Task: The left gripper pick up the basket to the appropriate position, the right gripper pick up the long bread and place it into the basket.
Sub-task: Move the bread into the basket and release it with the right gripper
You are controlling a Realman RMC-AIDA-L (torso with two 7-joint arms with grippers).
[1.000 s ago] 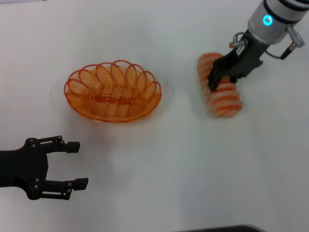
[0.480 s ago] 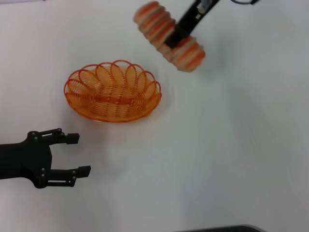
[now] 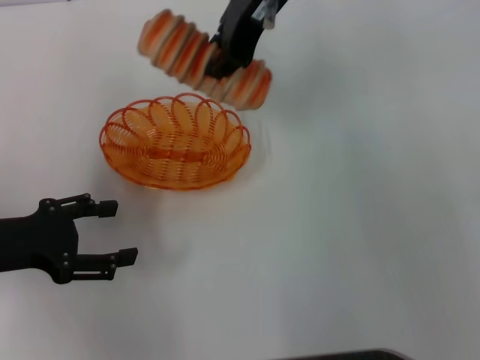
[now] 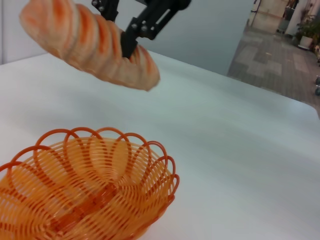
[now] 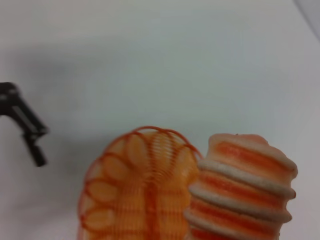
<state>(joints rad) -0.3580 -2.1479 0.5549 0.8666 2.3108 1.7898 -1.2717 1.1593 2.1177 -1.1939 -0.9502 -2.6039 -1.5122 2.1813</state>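
The orange wire basket (image 3: 176,142) rests on the white table left of centre; it also shows in the left wrist view (image 4: 85,187) and the right wrist view (image 5: 137,192). My right gripper (image 3: 223,61) is shut on the long bread (image 3: 202,60), a beige loaf with orange stripes, and holds it in the air just behind the basket's far rim. The bread also shows in the left wrist view (image 4: 90,45) and the right wrist view (image 5: 240,192). My left gripper (image 3: 120,232) is open and empty near the table's front left, apart from the basket.
The white table (image 3: 360,210) spreads to the right and front of the basket. A dark edge (image 3: 345,355) shows at the bottom of the head view. A tiled floor (image 4: 280,55) lies beyond the table's far side in the left wrist view.
My right gripper lifted the long bread off the table at the right and carried it leftward to above the basket's far rim. My left gripper drifted slightly; the basket stayed put.
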